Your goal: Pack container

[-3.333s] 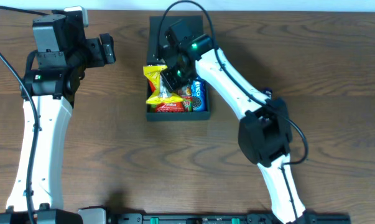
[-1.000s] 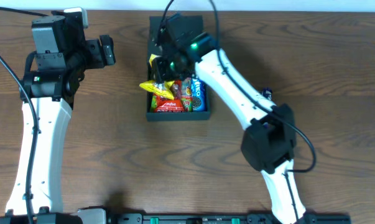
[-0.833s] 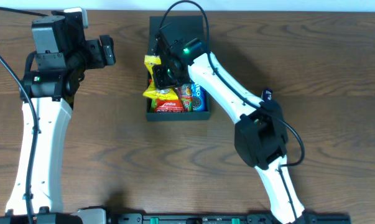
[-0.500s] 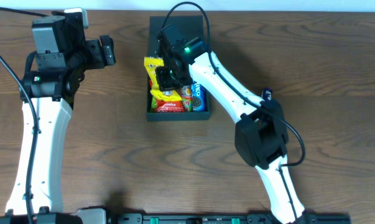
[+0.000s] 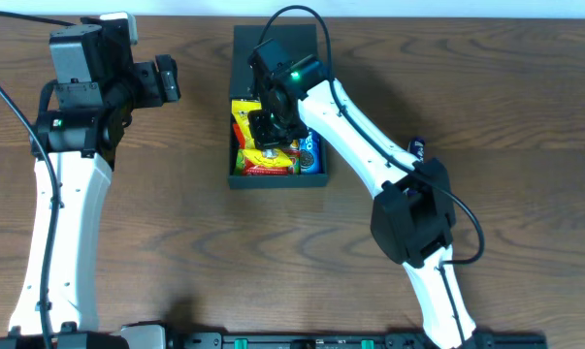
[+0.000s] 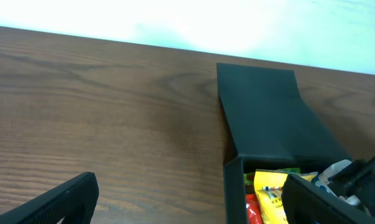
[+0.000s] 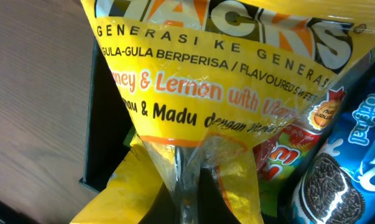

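Observation:
The black container [image 5: 276,178] sits at the table's back middle with its flap lid [image 5: 273,44] open behind it. Inside lie a red packet [image 5: 265,168], a green and red packet and a blue Oreo packet [image 5: 311,150]. My right gripper [image 5: 272,131] is over the box, shut on a yellow Hacks sweets packet [image 5: 245,121] that hangs into the box's left side. In the right wrist view the yellow packet [image 7: 218,74] fills the frame, pinched between my fingers [image 7: 188,190], with the Oreo packet [image 7: 342,180] to the right. My left gripper [image 6: 187,199] is open and empty, left of the container [image 6: 234,186].
A small dark blue object [image 5: 418,145] lies on the wooden table to the right of the box, by my right arm. The table's back edge meets a pale wall [image 6: 175,25].
My right gripper has carried the yellow packet from over the box's left rim down into the box's left side. The left arm has not moved.

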Controlling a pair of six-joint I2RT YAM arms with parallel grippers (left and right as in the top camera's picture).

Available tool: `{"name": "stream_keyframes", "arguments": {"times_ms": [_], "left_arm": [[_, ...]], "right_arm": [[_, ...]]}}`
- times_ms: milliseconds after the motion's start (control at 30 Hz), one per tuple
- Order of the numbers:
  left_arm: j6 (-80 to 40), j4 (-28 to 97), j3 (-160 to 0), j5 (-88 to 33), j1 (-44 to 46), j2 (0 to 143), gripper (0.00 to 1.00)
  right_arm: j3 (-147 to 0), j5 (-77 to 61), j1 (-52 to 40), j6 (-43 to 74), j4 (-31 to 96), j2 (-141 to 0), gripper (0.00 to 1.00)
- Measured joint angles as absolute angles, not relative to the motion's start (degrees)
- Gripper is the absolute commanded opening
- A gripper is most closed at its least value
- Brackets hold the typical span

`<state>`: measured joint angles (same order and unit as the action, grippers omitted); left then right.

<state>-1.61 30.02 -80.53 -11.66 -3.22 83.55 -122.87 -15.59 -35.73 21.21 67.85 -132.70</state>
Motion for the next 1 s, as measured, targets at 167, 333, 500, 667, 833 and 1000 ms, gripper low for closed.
{"name": "stream_keyframes", "arguments": {"times_ms": [167, 333, 500, 667, 833, 1000], "left_arm": [[-1.61, 30.02, -80.53, -11.68, -3.22, 83.55, 0.95], [-1.61, 30.02, -80.53, -11.68, -3.22, 83.55, 0.95], [-1.61, 30.02, -80.53, -11.68, -3.22, 83.55, 0.95], [-1.61, 30.02, -80.53, -11.68, -3.22, 83.55, 0.95], [-1.61, 30.02, -80.53, -11.66, -3.22, 83.55, 0.95], [-1.61, 30.0, -80.53, -11.68, -3.22, 83.55, 0.95]], "right_arm": [[-122.96, -15.79, -36.03, 21.21, 66.3, -134.37, 0.01], [-124.14, -16.67, -36.03, 21.21, 64.82, -136.57, 0.01], [-124.95, -17.37, -36.03, 21.23, 64.18, -137.75, 0.01], [-124.99, -18.06, -35.97, 21.23, 65.12, -137.78, 0.01], [-125.08, -18.41, -35.75, 21.23, 68.14, -136.97, 0.01], [-124.68, -18.65, -35.75, 21.21, 70.08, -136.35, 0.01]]}}
